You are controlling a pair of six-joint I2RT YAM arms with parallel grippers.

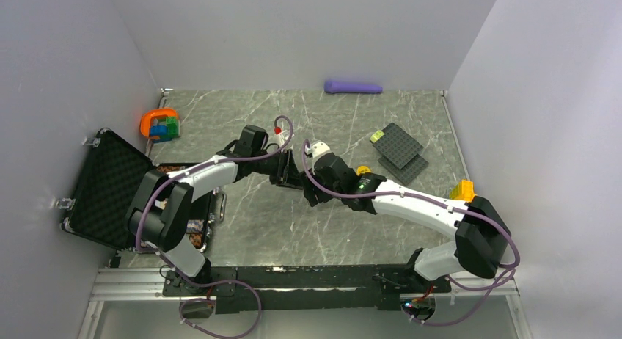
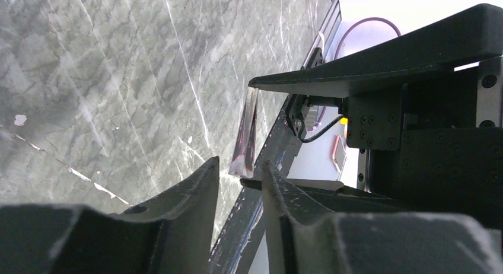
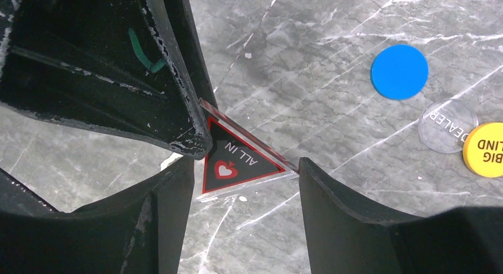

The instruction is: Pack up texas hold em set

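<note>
Centre of surface point(image 1: 293, 229): right tool point(image 3: 246, 161) clamps the dark red triangle point(image 3: 237, 165) by its edges. Left tool point(image 2: 239, 166), fingers spread, straddles its faces. Likely a handover, since the open case point(image 1: 103, 181) sits at the left.

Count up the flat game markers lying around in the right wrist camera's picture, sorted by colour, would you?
Blue disc: 1
Yellow disc: 1
Clear disc: 1
Dark triangle with red edging: 1
Total: 4
</note>
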